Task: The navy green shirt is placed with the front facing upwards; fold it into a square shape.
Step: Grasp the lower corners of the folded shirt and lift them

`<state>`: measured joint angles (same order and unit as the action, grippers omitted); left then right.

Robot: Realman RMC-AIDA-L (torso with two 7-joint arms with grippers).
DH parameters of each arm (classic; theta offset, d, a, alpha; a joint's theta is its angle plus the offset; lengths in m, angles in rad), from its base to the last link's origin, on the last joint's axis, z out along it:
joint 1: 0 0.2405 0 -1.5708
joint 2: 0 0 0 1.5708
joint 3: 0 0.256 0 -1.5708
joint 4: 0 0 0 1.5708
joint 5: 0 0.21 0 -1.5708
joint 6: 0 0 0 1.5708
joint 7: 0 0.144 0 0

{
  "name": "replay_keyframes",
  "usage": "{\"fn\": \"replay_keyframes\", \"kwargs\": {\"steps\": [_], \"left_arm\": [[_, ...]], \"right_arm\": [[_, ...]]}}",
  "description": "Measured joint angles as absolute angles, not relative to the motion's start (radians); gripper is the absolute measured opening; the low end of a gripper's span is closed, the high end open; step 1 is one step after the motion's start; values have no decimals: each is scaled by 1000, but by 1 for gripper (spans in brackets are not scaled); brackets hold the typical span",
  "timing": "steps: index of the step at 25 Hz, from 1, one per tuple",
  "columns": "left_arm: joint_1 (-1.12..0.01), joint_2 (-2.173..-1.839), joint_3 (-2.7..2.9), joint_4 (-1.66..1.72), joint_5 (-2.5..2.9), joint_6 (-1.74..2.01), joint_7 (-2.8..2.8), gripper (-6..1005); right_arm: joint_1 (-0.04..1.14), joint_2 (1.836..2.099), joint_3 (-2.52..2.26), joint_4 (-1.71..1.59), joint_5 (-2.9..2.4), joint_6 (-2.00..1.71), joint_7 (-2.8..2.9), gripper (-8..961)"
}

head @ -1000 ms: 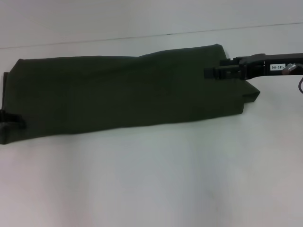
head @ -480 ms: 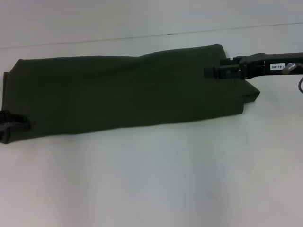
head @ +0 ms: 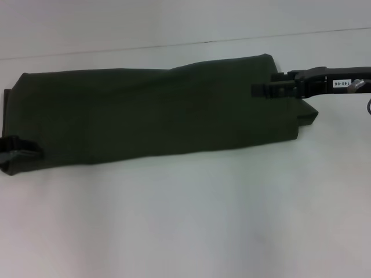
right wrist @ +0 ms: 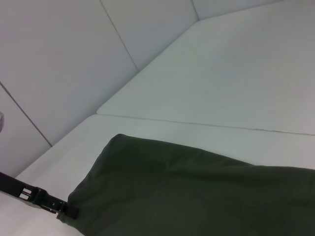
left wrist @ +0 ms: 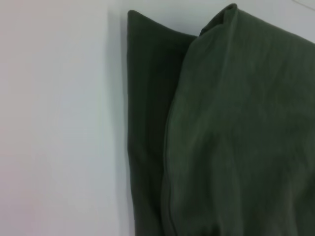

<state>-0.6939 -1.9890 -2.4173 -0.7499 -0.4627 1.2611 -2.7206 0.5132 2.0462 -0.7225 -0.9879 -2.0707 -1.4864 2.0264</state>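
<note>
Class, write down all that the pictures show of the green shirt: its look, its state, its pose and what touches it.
The navy green shirt is dark olive, matte, soft-looking cloth, folded into a long band lying flat across the white table, with no lettering showing. The left wrist view shows layered folds at one end. The right gripper is at its right end near the far edge, while the left gripper meets its left end at the near corner. A small flap sticks out at the right.

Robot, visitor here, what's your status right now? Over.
Left gripper at the left end of the dark olive-green cotton shirt, right gripper over its right end. Shirt folded into a long band on the white table. Nothing in the way.
</note>
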Motion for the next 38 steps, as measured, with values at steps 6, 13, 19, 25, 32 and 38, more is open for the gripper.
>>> {"fn": "replay_keyframes", "kwargs": {"steps": [6,13,19,25,32,38], "left_arm": [[-693,-1984,-2406,-762,-459,1273,-2719,610],[-695,-1986,-2384,-759,-459,1279,-2720,410],[-693,-1984,-2379,-767,-459,1291,-2721,297],[-684,-1988,-2385,-820,-459,1322,-2721,63],[-685,-1991,-2385,-860,-464,1347,-2721,56],[-688,-1991,-2382,-864,-466,1351,-2721,55]], "right_arm": [[512,2046,-713,-987,-2069,-1496,2027,899],[512,2044,-694,-986,-2069,-1511,2027,898],[510,2036,-692,-986,-2097,-1513,2045,898],[509,1987,-690,-998,-2204,-1514,2211,899],[534,1948,-697,-986,-2387,-1498,2404,899],[583,1980,-699,-930,-2489,-1483,2423,898]]}}
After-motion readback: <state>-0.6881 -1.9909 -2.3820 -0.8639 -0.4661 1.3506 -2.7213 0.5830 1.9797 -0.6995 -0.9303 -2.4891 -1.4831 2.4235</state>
